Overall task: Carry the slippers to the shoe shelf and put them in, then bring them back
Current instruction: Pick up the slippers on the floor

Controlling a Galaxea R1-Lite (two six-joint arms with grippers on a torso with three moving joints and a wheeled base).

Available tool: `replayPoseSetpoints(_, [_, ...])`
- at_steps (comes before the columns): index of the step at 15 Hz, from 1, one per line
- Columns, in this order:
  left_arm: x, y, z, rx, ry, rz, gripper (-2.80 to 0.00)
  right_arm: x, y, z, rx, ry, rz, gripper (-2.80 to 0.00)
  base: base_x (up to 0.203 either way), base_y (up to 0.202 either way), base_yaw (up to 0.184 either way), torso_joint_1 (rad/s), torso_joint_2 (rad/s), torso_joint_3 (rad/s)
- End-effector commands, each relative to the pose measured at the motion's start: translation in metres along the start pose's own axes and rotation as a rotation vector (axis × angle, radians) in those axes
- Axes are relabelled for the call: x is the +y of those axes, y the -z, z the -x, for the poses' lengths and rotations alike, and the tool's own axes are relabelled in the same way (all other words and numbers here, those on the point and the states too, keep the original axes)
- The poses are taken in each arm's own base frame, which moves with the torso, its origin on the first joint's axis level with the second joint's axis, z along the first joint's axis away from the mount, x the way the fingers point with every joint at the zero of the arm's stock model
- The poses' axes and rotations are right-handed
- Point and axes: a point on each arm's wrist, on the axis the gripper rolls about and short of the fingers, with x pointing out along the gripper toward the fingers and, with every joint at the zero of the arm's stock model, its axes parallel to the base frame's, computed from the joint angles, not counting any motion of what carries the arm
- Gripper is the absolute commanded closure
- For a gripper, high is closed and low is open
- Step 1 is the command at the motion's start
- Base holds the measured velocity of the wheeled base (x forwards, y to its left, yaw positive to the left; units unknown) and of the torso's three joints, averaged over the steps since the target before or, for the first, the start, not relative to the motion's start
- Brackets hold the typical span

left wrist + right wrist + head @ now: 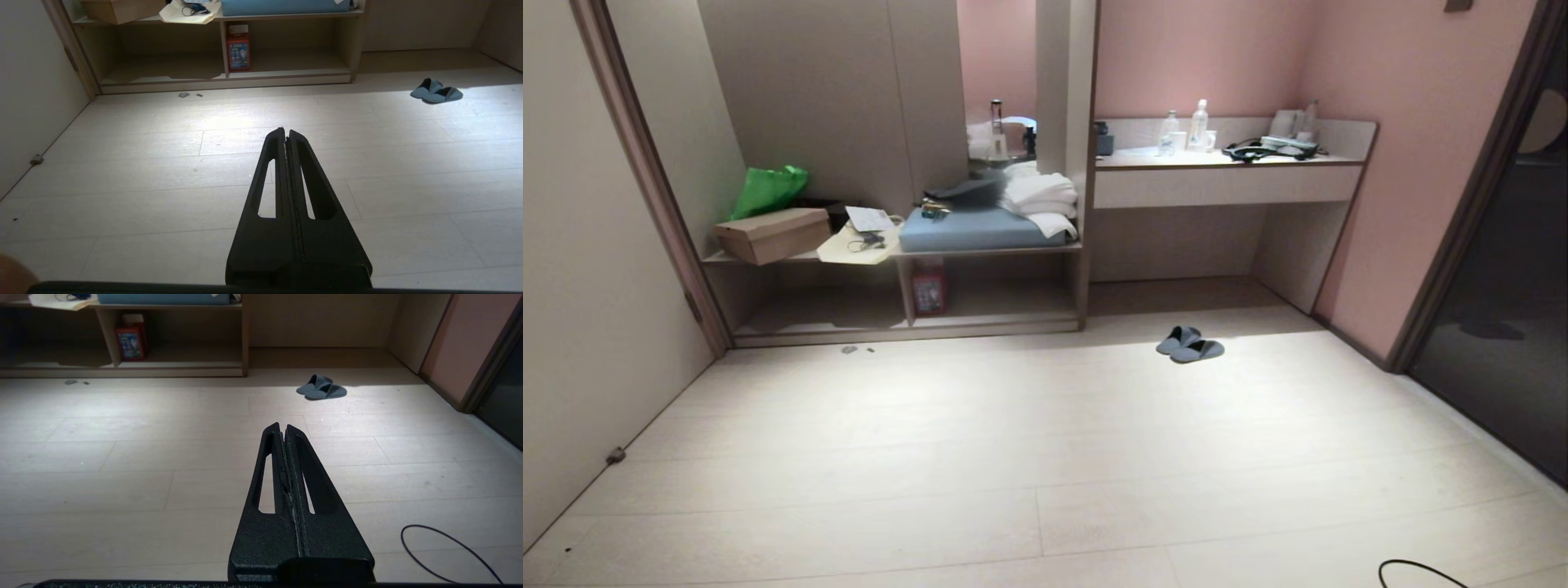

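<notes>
Two grippers, left [286,131] and right [282,426], are clenched on nothing, well short of the goods. Shelf [907,314] stands far left; slippers [1190,345] lie side by side, touching, on the floor to its right. They look light, soft, floppy; pinch the toe fabric.

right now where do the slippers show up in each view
Head view: slippers on the floor right of centre, beyond the shoe shelf's right end.
Left wrist view: slippers far right.
Right wrist view: slippers above the shut right tool.
Shared landmark: red box by the shelf divider.
</notes>
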Motion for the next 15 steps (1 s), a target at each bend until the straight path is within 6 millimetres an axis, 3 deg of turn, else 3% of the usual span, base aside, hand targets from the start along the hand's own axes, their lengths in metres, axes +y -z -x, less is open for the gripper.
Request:
replayPoseSetpoints(1, [0.0,0.0,-0.0001,0.001,0.0,0.0,0.0,0.0,0.0,-0.0001,0.001,-0.002,-0.001,0.0,0.156,0.0,-0.003,-0.01,-0.01,0.007])
replayPoseSetpoints(15, [0.0,0.0,-0.0001,0.001,0.0,0.002,0.0,0.0,0.0,-0.0001,0.001,-0.001,0.0,0.0,0.197,0.0,0.0,0.001,0.0,0.003])
